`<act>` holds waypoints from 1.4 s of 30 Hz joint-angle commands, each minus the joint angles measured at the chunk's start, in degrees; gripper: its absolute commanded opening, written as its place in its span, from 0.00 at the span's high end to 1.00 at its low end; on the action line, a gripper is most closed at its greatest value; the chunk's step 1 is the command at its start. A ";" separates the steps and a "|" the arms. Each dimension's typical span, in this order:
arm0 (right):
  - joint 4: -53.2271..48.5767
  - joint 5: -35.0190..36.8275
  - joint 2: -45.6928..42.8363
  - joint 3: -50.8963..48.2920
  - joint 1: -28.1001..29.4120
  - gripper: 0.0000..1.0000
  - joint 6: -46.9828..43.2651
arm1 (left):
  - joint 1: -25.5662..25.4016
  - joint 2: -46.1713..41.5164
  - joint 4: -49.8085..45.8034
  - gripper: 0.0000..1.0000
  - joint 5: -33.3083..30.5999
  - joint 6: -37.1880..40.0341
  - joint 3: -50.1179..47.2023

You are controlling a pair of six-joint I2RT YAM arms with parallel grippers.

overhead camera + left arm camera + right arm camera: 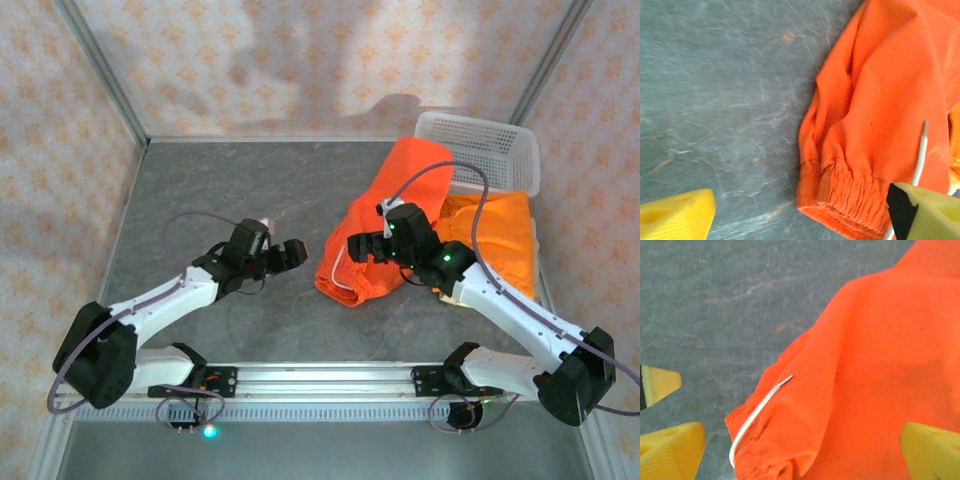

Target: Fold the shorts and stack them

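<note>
Here, bright orange shorts (385, 205) lie crumpled on the grey worktop (230, 180), right of centre, their far end against a white mesh basket (500, 140). A white drawstring (757, 412) pokes from the gathered waistband. The right hand (358, 247) hovers over the waistband, spread wide, grasping nothing. The left hand (292, 254), likewise released, sits just left of the shorts.

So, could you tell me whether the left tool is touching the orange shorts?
Apart: the top view shows bare table between the left tool and the orange shorts.

Grey marbled tabletop (250, 190); patterned beige wall panels (300, 60) enclose three sides.
</note>
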 commanded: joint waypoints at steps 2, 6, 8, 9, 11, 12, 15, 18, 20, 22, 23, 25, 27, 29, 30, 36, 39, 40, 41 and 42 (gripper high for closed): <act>-1.13 1.16 -4.21 -1.80 0.06 0.01 0.62 | -2.92 4.11 2.39 0.15 3.04 -2.64 2.07; -1.13 5.23 -6.22 -2.66 0.04 0.00 0.51 | -5.55 9.31 3.79 0.19 3.81 -3.89 4.03; -0.72 7.01 -6.42 -3.04 -0.03 0.00 1.19 | -6.70 12.02 4.11 0.22 4.47 -4.10 5.76; -0.44 7.36 -6.38 -3.29 -0.03 0.00 1.33 | -7.32 13.34 4.27 0.24 4.91 -4.08 6.76; -0.11 7.61 -6.34 -3.70 -0.03 0.00 1.51 | -8.54 15.45 4.49 0.28 5.33 -4.21 8.65; 0.00 7.75 -6.34 -3.88 -0.02 0.00 1.72 | -9.14 16.31 4.27 0.30 5.30 -4.16 9.55; 0.29 8.06 -6.44 -4.49 -0.01 0.00 1.91 | -10.27 18.20 3.21 0.38 4.71 -3.85 11.76; 0.46 7.98 -6.42 -4.81 -0.02 0.00 1.71 | -10.60 20.15 1.64 0.49 4.45 -3.13 13.26; 0.29 7.93 -6.47 -4.83 -0.02 0.00 1.56 | -10.73 21.14 1.21 0.58 4.37 -3.02 13.70; -0.06 7.88 -6.42 -4.85 -0.03 0.00 1.13 | -10.74 21.71 0.95 0.68 4.24 -2.98 13.78; -0.23 7.93 -6.51 -4.85 -0.03 0.00 0.96 | -10.79 21.77 0.84 0.72 4.10 -3.00 13.72; -0.34 8.19 -6.65 -4.88 -0.03 0.00 0.87 | -10.76 21.56 0.64 0.82 3.79 -2.93 13.77; -0.34 8.46 -6.69 -5.07 -0.03 0.00 0.83 | -10.76 21.01 0.29 0.91 3.36 -2.69 14.02; -0.27 8.91 -6.86 -5.16 -0.03 0.00 0.90 | -10.83 19.81 -1.06 1.00 2.24 -1.96 14.63; -0.24 9.03 -6.99 -5.25 -0.03 0.00 1.01 | -10.80 18.83 -2.30 1.00 1.15 -1.28 15.09; -0.15 9.79 -7.21 -4.82 -0.12 0.00 0.74 | -7.19 8.93 -12.02 1.00 -6.18 3.22 18.14; -0.15 10.17 -7.21 -4.39 -0.25 0.00 0.37 | -1.18 1.89 -16.08 1.00 -7.04 5.05 18.74; -0.11 10.25 -7.21 -4.29 -0.29 0.00 0.28 | 0.95 -0.24 -17.64 1.00 -7.23 5.76 19.25; 0.02 10.26 -7.21 -4.11 -0.42 0.00 0.21 | 3.64 -2.54 -19.89 1.00 -7.69 7.07 20.26; 0.15 10.24 -7.21 -3.95 -0.53 0.00 0.09 | 6.30 -4.69 -22.30 1.00 -8.20 8.51 21.72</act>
